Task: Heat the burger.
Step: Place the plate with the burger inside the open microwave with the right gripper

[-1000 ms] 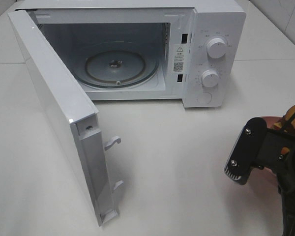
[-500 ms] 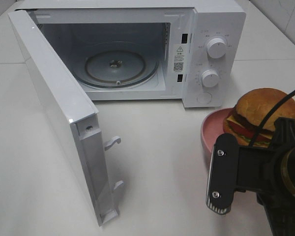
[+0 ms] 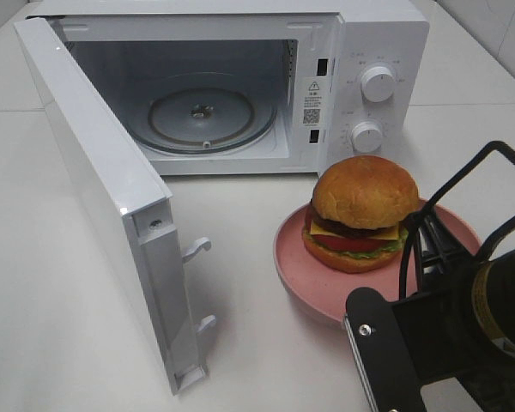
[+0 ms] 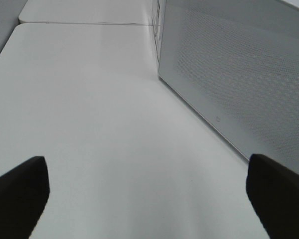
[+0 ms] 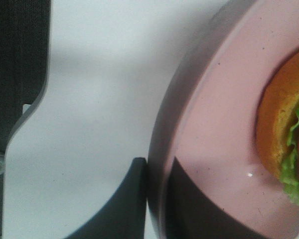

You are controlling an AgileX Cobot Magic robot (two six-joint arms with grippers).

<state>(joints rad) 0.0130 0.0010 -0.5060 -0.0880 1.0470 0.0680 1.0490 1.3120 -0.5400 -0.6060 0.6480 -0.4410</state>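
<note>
The left end effector hangs empty with its fingers spread wide over the white surface, on the outer side of the swung-open door of the microwave. A glass turntable lies inside the microwave. Just in front of the microwave's dials, the burger sits on a pink plate. The right end effector is clamped on the plate's near rim.

White microwave far centre on white counter. Door swung wide open toward near left. Glass turntable inside cavity. Upper knob above lower knob on right panel. Pink plate near right, just in front of panel.
</note>
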